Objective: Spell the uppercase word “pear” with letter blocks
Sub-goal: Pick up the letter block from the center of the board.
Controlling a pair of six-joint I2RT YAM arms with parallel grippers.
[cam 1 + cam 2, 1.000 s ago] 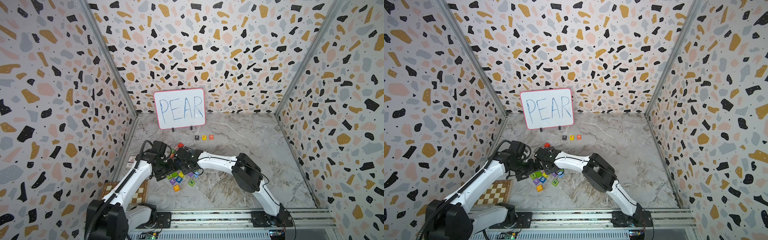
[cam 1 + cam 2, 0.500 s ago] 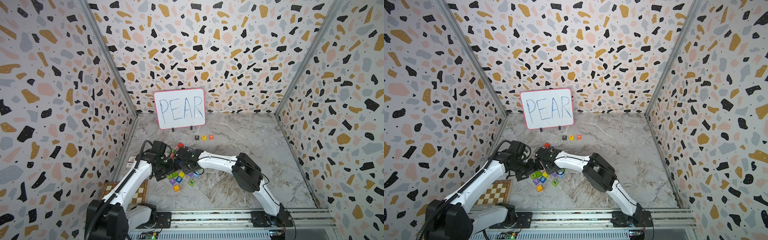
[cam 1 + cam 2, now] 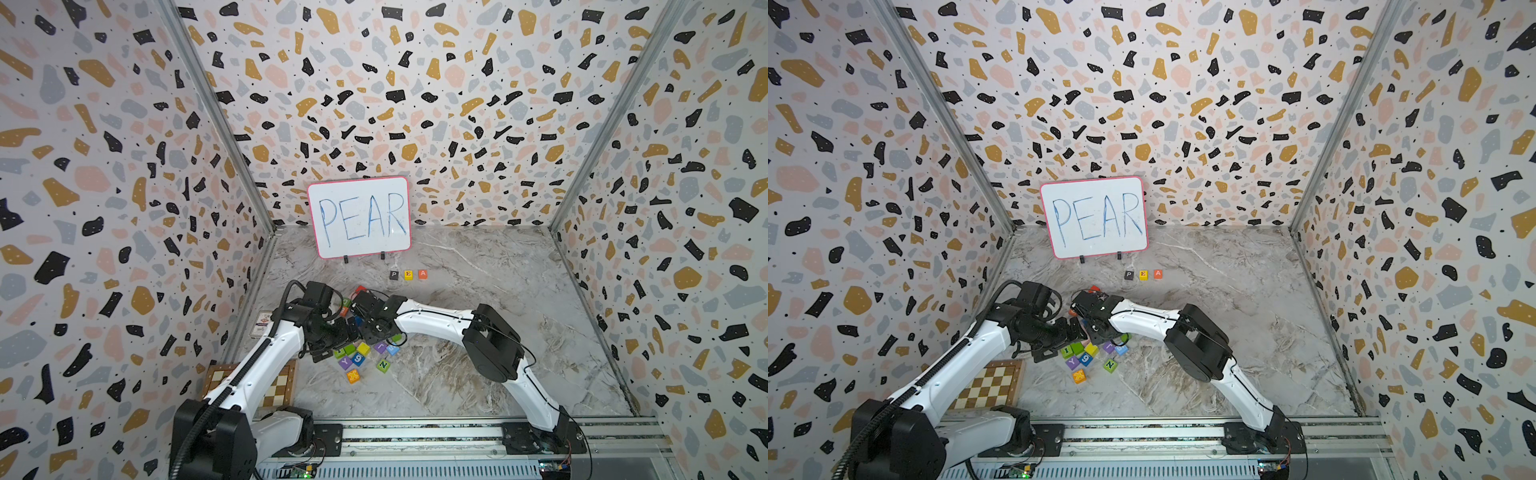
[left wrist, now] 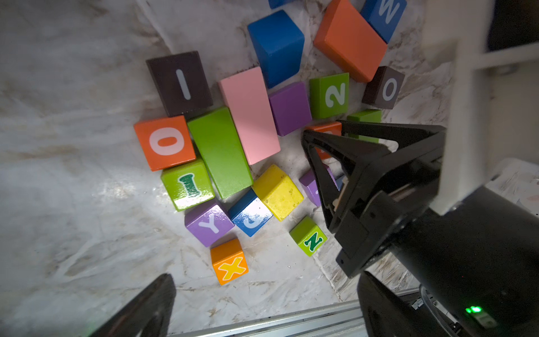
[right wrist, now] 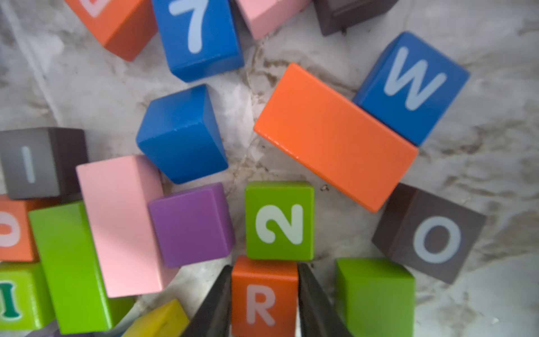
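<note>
Clenching the right gripper on the orange R block.
Holding the left gripper released, spread wide, just beside it.

row before whiteboard: P block, E block, A block | R block beside 2 block

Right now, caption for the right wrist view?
Right pincer shut on the orange R block beside the green 2 block.
</note>
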